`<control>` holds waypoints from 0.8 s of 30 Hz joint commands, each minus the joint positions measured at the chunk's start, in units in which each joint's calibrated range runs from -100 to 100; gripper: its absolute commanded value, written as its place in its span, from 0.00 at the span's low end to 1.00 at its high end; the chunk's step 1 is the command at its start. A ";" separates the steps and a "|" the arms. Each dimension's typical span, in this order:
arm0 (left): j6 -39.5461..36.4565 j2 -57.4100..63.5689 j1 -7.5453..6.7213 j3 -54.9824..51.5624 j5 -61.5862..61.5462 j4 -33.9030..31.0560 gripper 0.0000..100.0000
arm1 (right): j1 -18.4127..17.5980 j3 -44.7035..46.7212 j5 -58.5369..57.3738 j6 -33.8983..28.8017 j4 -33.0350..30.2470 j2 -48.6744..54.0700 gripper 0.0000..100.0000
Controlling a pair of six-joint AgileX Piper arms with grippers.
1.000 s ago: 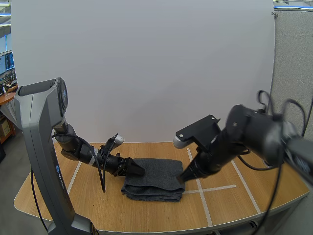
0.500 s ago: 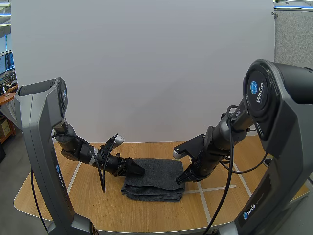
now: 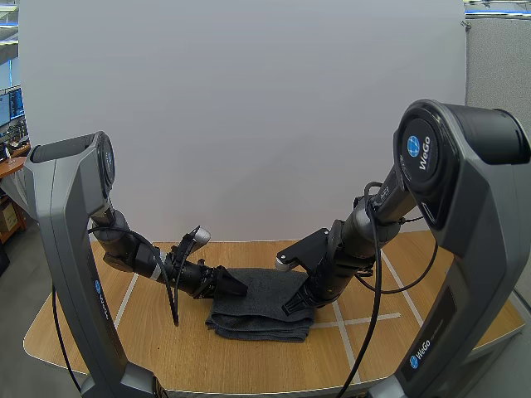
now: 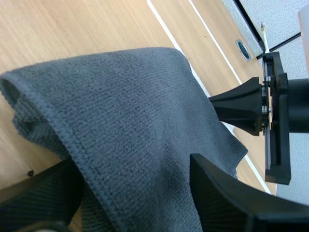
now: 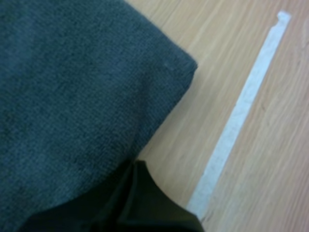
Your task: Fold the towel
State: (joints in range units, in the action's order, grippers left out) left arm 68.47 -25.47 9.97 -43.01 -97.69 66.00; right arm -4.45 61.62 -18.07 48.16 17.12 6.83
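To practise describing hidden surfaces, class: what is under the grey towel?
The towel rests on the wooden table. One finger of the left gripper reaches beneath its lifted edge. The tabletop directly below is covered.

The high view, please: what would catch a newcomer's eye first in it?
A dark grey towel, folded, lies in the middle of the wooden table. The left hand sits open around its left edge, and the right hand, shut to a wedge, points at its right edge.
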 commanded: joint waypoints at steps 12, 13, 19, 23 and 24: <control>-0.44 -0.88 -0.25 -0.17 3.20 -2.42 0.99 | -4.91 -0.33 2.73 0.65 0.18 -1.53 0.00; -0.44 -0.88 -0.25 -0.17 3.20 -2.42 0.99 | -4.91 -0.33 2.73 0.65 0.18 -1.53 0.00; -0.34 -0.88 -0.25 -0.17 3.06 -1.53 0.99 | -4.92 -0.33 2.97 0.65 0.18 -1.53 0.00; 0.04 -0.88 -0.80 -0.17 2.41 -1.44 0.99 | -4.92 -0.33 2.97 0.65 0.18 -1.53 0.00; 0.04 -0.90 -1.22 -0.17 2.17 -1.56 0.99 | -4.92 -0.33 2.97 0.65 0.18 -1.53 0.00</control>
State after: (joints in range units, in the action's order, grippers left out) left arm 68.47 -25.47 9.97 -43.01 -98.01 66.00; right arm -9.16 61.36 -14.06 48.16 17.20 5.43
